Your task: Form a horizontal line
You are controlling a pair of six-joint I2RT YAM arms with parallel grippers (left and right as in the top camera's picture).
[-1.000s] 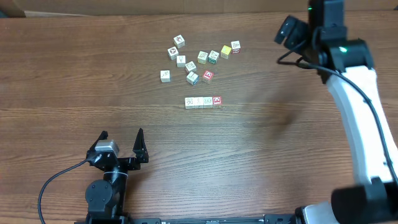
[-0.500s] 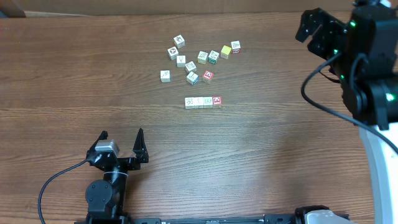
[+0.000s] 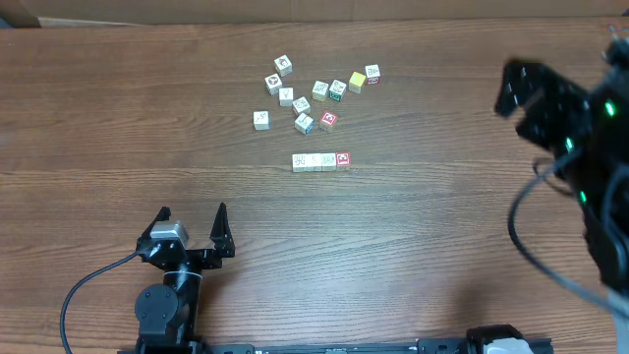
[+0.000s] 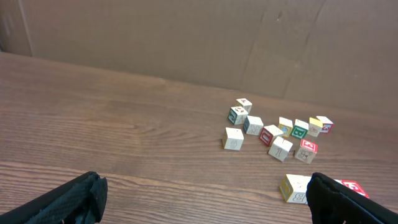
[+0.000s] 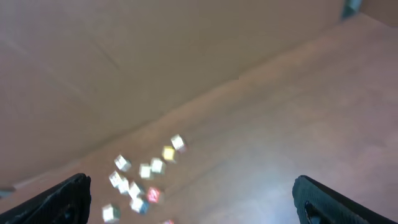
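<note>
**Row laid on the table; the danger is knocking it crooked**

The horizontal line (image 3: pixel 321 161) sits mid-table, four cubes touching, with its red-faced cube (image 3: pixel 343 158) at the right end, so the task looks close to done. The loose cubes (image 3: pixel 316 95) lie scattered just beyond it, and the closest two are near the row but do not touch it. Reaching into that tight scatter with a wide spread could push a stray cube into the row, or clip the row and open a gap. The left fingers (image 3: pixel 192 212) rest spread apart at the near edge, with bare table between them and the row. From the left wrist, one finger hides part of the row. The right fingers (image 5: pixel 190 182) are also apart, held high at the far right and blurred from overhead. A cardboard wall (image 4: pixel 186 43) backs the table.
</note>
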